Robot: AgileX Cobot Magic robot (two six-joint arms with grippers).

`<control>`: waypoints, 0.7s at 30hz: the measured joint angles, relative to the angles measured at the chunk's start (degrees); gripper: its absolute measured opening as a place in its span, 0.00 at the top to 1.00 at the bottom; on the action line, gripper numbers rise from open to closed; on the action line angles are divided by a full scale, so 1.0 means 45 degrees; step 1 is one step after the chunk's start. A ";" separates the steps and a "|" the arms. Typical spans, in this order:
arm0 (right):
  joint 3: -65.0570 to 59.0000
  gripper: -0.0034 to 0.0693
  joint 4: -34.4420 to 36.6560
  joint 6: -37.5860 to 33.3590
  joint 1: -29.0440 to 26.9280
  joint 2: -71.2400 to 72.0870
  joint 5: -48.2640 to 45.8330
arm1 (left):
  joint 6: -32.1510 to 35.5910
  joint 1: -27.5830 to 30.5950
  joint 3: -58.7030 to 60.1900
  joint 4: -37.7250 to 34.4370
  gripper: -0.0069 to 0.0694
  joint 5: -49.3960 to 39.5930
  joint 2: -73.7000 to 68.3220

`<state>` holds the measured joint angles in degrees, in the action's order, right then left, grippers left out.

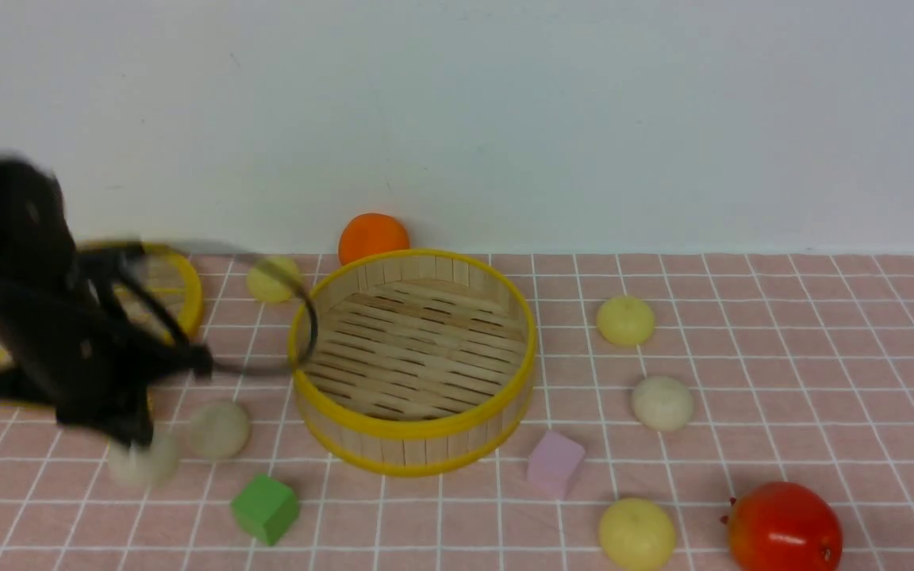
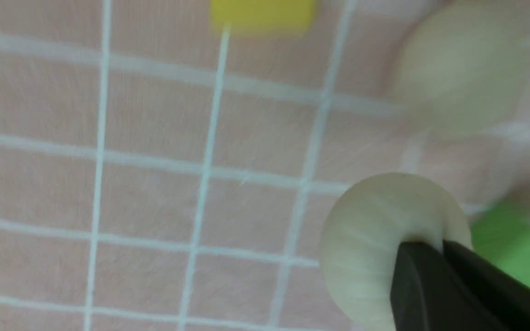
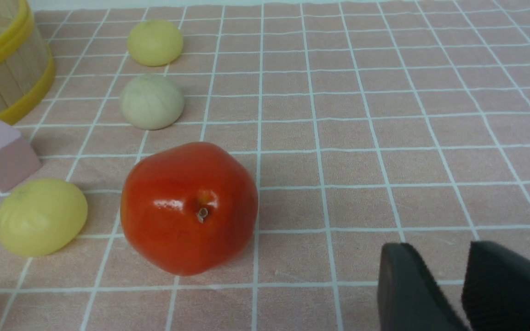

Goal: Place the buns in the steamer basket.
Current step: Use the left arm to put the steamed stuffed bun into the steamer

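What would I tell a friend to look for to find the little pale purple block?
Find the big round bamboo steamer basket in the middle of the checked pink cloth. Just off its near right side sits a pale lilac cube. Its neighbours there are round buns; another block, a green cube, lies left of the basket.

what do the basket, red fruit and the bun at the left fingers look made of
Basket: bamboo or wood slats, matte, grain showing; yellow rims, maybe painted. Red fruit: likely plastic, shiny highlights. Bun: matte, faintly lined, perhaps soft rubber; seems dented at the fingers.
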<state>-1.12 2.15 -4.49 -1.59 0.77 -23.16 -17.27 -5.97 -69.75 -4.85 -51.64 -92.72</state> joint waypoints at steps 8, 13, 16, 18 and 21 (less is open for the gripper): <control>0.0000 0.62 0.0000 0.0000 0.0000 0.0000 0.0000 | 0.0579 -0.1739 -0.3579 -0.1033 0.89 -0.0426 -0.0498; 0.0000 0.62 0.0000 0.0000 0.0000 0.0000 -0.0012 | 0.0594 -0.2776 -0.4706 -0.1074 0.89 0.0053 -0.2850; 0.0000 0.62 0.0000 0.0000 0.0000 0.0000 -0.0012 | 0.0594 -0.2854 -0.4814 -0.1252 0.89 0.0631 -0.3913; 0.0000 0.62 0.0000 0.0000 0.0000 0.0000 -0.0012 | 0.0594 -0.2866 -0.4816 -0.1331 0.89 0.0834 -0.4345; 0.0000 0.62 0.0000 0.0000 0.0000 0.0000 -0.0012 | 0.0291 -0.2866 -0.4816 -0.1414 0.87 0.1030 -0.5054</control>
<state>-1.12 2.15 -4.49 -1.59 0.77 -23.22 -15.96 -18.87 -91.42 -11.21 -47.01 -115.46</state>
